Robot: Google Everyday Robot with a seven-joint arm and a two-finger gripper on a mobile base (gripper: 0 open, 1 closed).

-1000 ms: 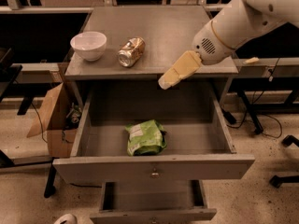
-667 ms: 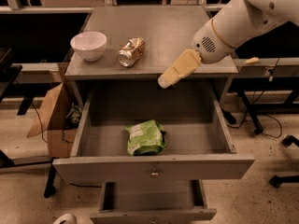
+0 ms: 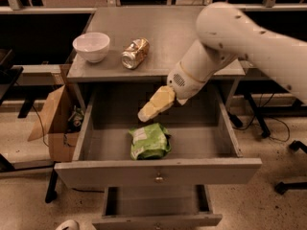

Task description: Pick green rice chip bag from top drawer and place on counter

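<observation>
The green rice chip bag [image 3: 149,141] lies flat on the floor of the open top drawer [image 3: 158,172], near its front middle. My gripper [image 3: 151,107], with pale yellow fingers, hangs over the drawer just above and behind the bag, pointing down-left, not touching it. The white arm reaches in from the upper right. The counter [image 3: 177,32] is the grey top of the cabinet behind the drawer.
A white bowl [image 3: 91,46] and a crushed gold-tan can [image 3: 134,53] stand on the counter's left part. A smaller lower drawer [image 3: 157,210] is partly open below. A cardboard box [image 3: 55,123] sits on the floor at the left. Chair legs stand at the right.
My gripper has moved down and to the left, from the counter's front edge into the drawer opening above the bag. The bag has not moved.
</observation>
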